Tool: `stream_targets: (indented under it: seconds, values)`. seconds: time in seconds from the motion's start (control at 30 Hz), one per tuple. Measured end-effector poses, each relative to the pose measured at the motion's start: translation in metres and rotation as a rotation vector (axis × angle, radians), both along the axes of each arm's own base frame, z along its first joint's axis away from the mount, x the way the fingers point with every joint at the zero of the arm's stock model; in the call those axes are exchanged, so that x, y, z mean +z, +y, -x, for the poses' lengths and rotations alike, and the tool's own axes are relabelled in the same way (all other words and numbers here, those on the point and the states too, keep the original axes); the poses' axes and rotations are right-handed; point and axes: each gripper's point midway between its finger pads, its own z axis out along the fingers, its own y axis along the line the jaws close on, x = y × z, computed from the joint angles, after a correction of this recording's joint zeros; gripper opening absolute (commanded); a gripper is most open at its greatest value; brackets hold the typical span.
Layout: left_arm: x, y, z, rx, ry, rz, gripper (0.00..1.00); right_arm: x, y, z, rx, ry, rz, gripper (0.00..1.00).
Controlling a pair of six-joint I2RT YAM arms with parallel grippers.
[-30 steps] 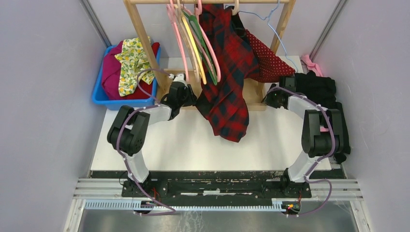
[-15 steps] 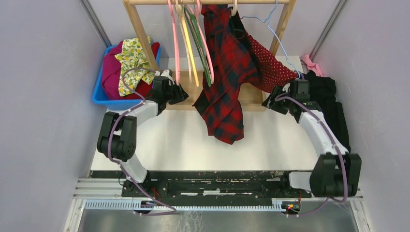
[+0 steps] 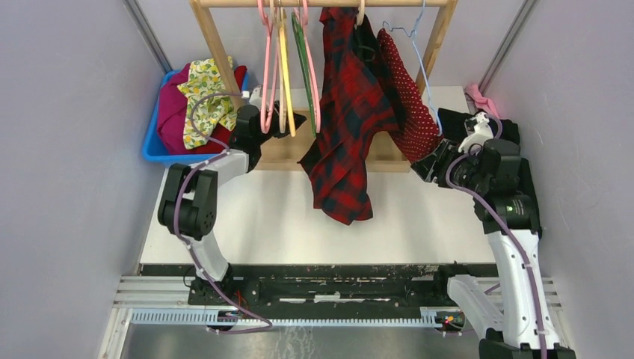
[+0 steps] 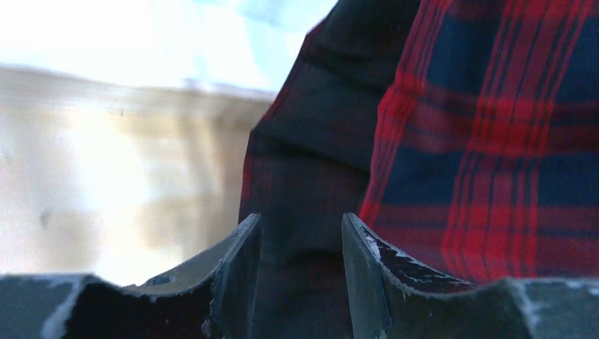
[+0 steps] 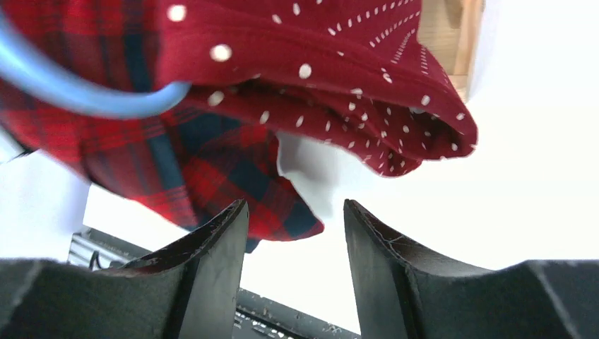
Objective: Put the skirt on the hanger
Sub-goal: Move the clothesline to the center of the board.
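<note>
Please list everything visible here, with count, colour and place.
wooden rack: one, pale, back of table.
plastic hangers: several, pink, yellow, green, left on rack.
plaid garment: one, red-black, hanging centre.
skirt: one, dark red, white dots, right of it.
hanger: one, pale blue wire, along the skirt.
bin: one, blue, left rear, holds magenta cloth and yellow-flowered cloth.
black cloth: one, right rear.
left gripper: one, black, by plaid garment.
right gripper: one, black, below skirt.

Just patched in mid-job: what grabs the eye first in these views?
The big red-and-black plaid garment draped from the wooden rack at centre dominates. Right beside it hangs the dark-red polka-dot skirt, a thin blue hanger against it, with the right gripper open just below its hem. At back left, a blue bin holds bright cloths.
</note>
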Motion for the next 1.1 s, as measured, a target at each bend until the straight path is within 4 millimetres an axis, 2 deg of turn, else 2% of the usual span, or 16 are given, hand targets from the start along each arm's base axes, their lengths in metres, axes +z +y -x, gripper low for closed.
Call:
stream_targets:
  seconds: [0.1, 0.33, 0.5, 0.63, 0.73, 0.8, 0.9, 0.97, 1.07, 1.1]
  values:
    - [0.004, -0.007, -0.023, 0.002, -0.056, 0.080, 0.54, 0.014, 0.008, 0.014, 0.046, -0.021, -0.024, 0.58]
    - [0.005, -0.028, -0.084, -0.046, -0.151, 0.373, 0.57, 0.022, 0.017, 0.034, 0.106, 0.011, -0.047, 0.58]
    - [0.025, -0.040, -0.122, -0.083, -0.239, 0.512, 0.57, 0.021, 0.020, 0.040, 0.132, 0.031, -0.051, 0.58]
    - [0.040, -0.043, -0.137, -0.097, -0.271, 0.574, 0.57, 0.017, 0.022, 0.041, 0.151, 0.055, -0.054, 0.58]
    - [0.041, -0.045, -0.139, -0.099, -0.269, 0.586, 0.57, 0.014, 0.023, 0.040, 0.160, 0.067, -0.052, 0.58]
    - [0.032, -0.044, -0.133, -0.085, -0.239, 0.581, 0.56, 0.012, 0.023, 0.039, 0.162, 0.072, -0.048, 0.58]
    - [-0.005, -0.038, -0.114, -0.035, -0.131, 0.538, 0.55, 0.011, 0.022, 0.038, 0.165, 0.072, -0.043, 0.58]
    - [-0.037, -0.033, -0.098, 0.011, -0.046, 0.479, 0.55, 0.010, 0.022, 0.039, 0.166, 0.071, -0.041, 0.58]
    - [-0.069, -0.030, -0.084, 0.057, 0.037, 0.363, 0.55, 0.003, 0.022, 0.043, 0.167, 0.079, -0.040, 0.58]
    - [-0.073, -0.030, -0.083, 0.072, 0.046, 0.324, 0.54, 0.001, 0.022, 0.044, 0.167, 0.082, -0.041, 0.58]
